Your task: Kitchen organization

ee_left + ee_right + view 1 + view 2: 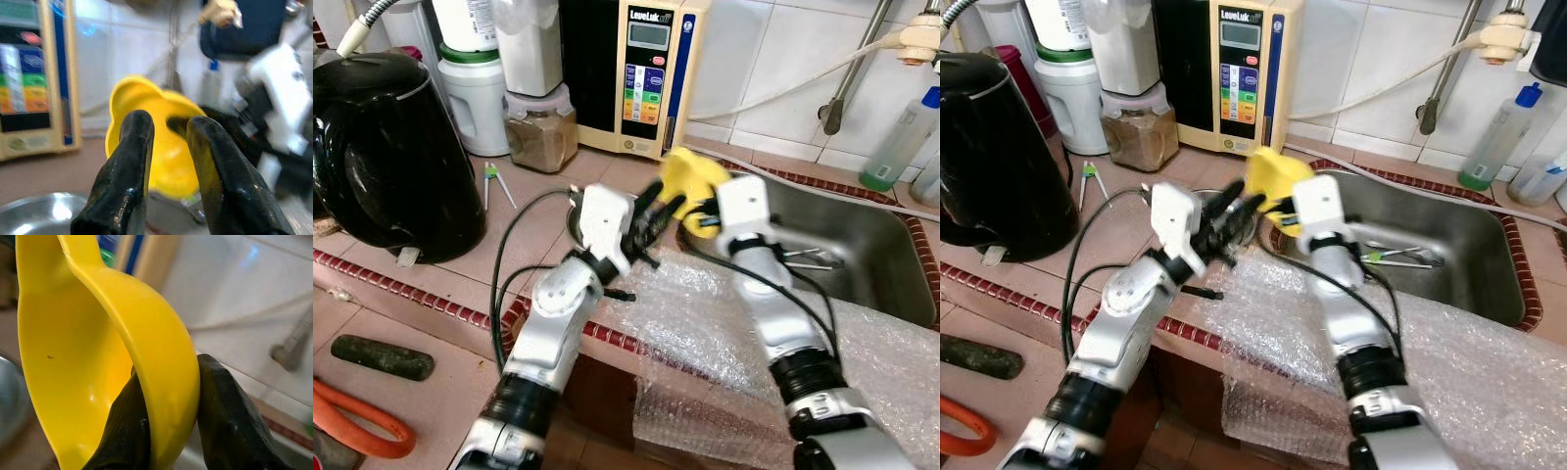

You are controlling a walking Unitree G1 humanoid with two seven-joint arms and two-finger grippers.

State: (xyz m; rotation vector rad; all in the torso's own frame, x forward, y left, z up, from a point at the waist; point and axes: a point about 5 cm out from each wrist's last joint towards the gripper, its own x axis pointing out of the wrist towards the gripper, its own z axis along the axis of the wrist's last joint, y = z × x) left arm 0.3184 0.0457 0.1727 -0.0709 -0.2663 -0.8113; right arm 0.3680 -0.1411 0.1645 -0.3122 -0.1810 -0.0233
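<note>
Right wrist view shows my right gripper [168,426] pinching the rim of the yellow bowl [83,357], one finger inside, one outside. From the head camera I see the bowl held at the left edge of the steel sink [871,245], my left gripper [658,211] just beside it, fingers narrowly parted.

Black kettle [386,157] on tiled counter [460,294] — water ionizer [641,73], bubble wrap [705,323], green soap bottle [906,137]

The cream water ionizer [646,73] against the tiled wall carries the brand "LeveLuk" above its display; nothing else is legible.
</note>
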